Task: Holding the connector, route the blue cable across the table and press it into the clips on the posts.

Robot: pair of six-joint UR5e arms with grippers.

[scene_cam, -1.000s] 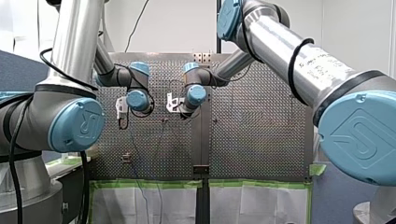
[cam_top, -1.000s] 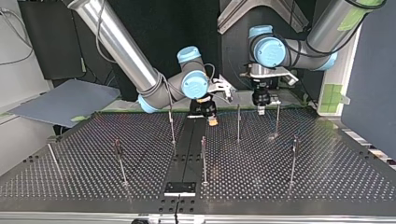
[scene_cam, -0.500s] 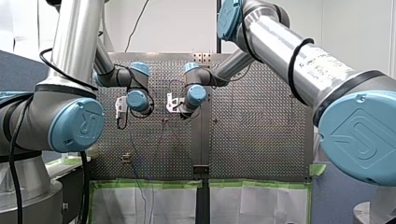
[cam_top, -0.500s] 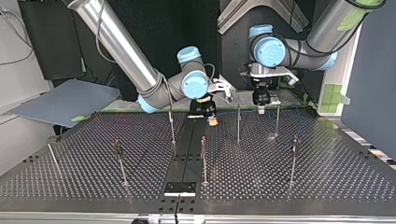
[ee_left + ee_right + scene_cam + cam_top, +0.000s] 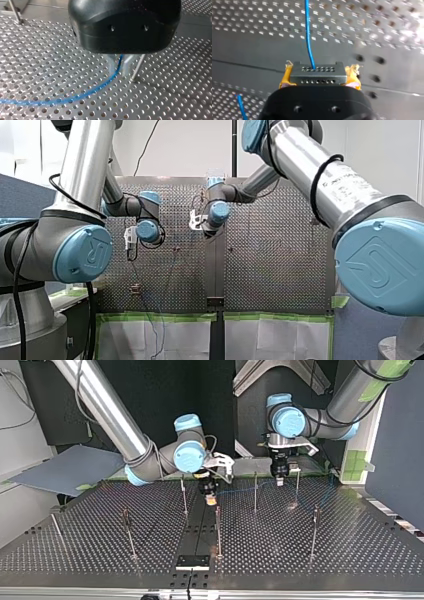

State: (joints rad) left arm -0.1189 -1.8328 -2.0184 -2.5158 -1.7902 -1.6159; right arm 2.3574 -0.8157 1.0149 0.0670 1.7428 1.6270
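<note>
The fingers (image 5: pixel 285 78) of our right gripper (image 5: pixel 318 78), with yellow pads, are closed on the grey connector (image 5: pixel 317 72), one on each short side. The blue cable (image 5: pixel 308 37) leaves the connector's face and runs ahead over the perforated table (image 5: pixel 350 550). In the top view this gripper hangs over the dark strip (image 5: pixel 199 525) in the middle of the table, near the edge where the arms stand. The metal fingers (image 5: pixel 130 65) of our left gripper (image 5: pixel 120 67) are closed on the same cable further along, low over the table and just beside one post (image 5: pixel 138 67). From there the cable lies in a loose curve on the table.

We judge that the routing step is in hand: the connector is held and the cable spans between both grippers. The clips are too small in the top view for us to say if any already holds the cable. The next move calls for bringing the cable to a clip's height, keeping it tight, and pressing it in.

We count one connector, one cable, two grippers and seven upright posts.
</note>
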